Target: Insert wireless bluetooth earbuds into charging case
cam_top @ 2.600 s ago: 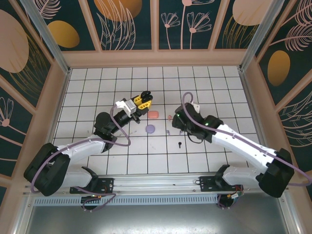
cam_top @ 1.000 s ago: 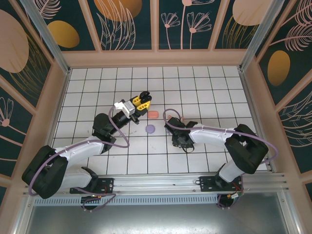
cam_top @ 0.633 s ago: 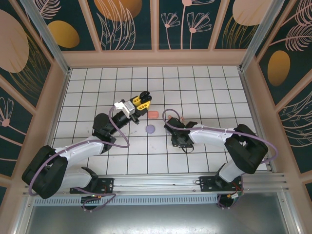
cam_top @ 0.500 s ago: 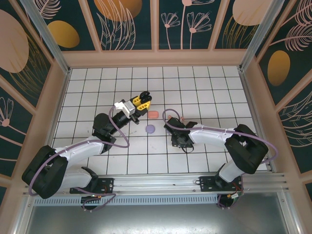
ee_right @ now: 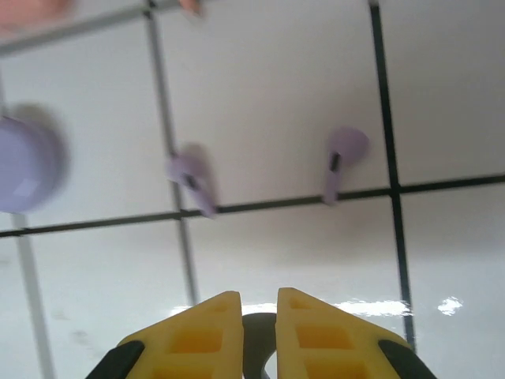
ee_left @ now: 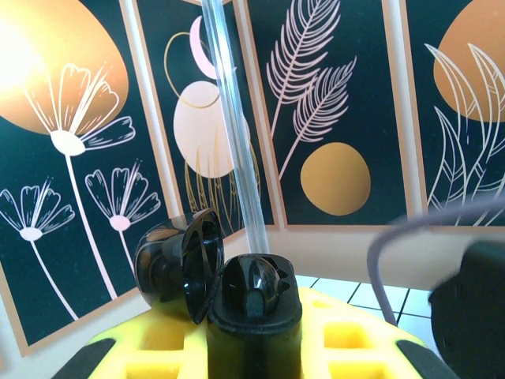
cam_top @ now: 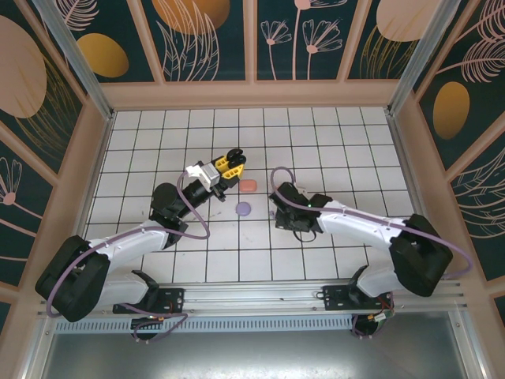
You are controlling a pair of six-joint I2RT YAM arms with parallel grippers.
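Alignment first: steer right tool (ee_right: 259, 300), tips nearly together, load unclear, squarely over open charging case (ee_left: 252, 296) clamped in left tool (cam_top: 230, 164).

A desk (cam_top: 331, 150) of white tiles ruled by dark grout lines is seen across the middle of the top view, bordered by a tan rim (cam_top: 252, 95). Wall panels (cam_top: 205, 39) in dark teal, painted with gold discs and pale outlined flowers and leaves, are set along the top and both sides. Aluminium posts (cam_top: 75, 59) are placed at the upper corners. An aluminium rail (cam_top: 252, 304) is run along the bottom edge, above a grey metal sheet (cam_top: 252, 355). In the right wrist view, glare (ee_right: 371, 306) is reflected on the tiles.
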